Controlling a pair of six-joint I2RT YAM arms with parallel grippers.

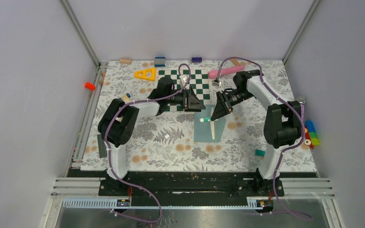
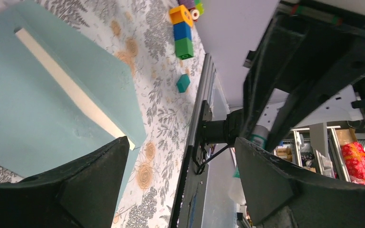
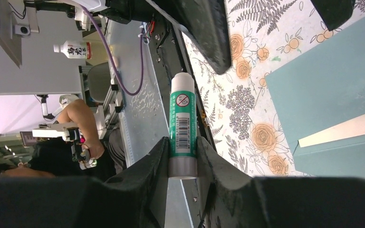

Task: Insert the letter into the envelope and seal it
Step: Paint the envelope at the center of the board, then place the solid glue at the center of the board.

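Envelope [image 1: 202, 133]: flat on the floral worktop [image 1: 171, 152], centre, just in front of the chessboard [image 1: 199, 80] and between the two arms. Thin teal paper. Judged very light, limp and easily creased; it is likely to slide on the cloth if pushed from one side. The best hold is probably a pinch at a free edge or corner, or pressing it flat from above while the flap is worked.

Contents: a narrow cream strip [image 3: 347, 128] runs across the envelope where the two teal panels meet. Judged to be the letter, already inside the pocket with one edge showing. The rest of the sheet is hidden, so how deep it sits cannot be confirmed.

Right end effector [image 3: 183, 142]: clenched on a green-and-white glue stick [image 3: 183, 118], gripped near its base with the white cap pointing away from the fingers, and held above the envelope's far end.

Left end effector [image 2: 180, 142]: released, jaws wide and nothing between them, hanging just beyond the envelope's far left corner.

Coloured blocks [image 2: 183, 28] sit well apart at the right edge.
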